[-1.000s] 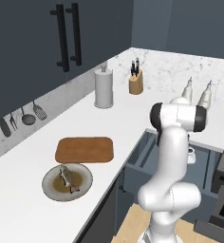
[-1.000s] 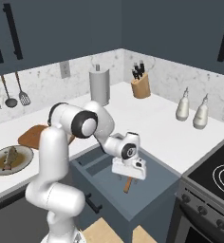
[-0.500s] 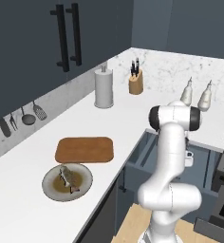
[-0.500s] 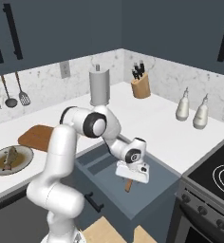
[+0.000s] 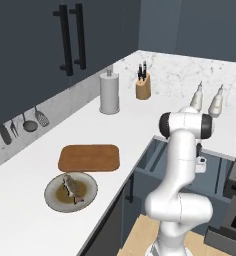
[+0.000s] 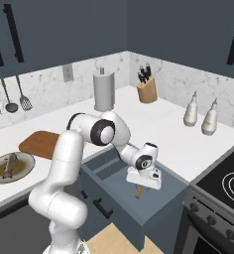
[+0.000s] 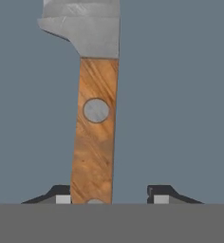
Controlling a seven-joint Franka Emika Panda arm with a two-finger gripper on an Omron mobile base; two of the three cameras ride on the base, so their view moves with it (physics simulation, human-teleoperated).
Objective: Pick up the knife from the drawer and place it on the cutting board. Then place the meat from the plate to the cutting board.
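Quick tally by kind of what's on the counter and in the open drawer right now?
Cutting board: 1
Plate: 1
Meat, on the plate: 1
Knife, in the drawer: 1
Paper towel roll: 1
Knife block: 1
White bottles: 2
Total: 8

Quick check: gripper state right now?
Gripper: open, fingers straddling the wooden-handled silver-bladed knife in the blue-grey drawer, one touching it, not yet gripped.
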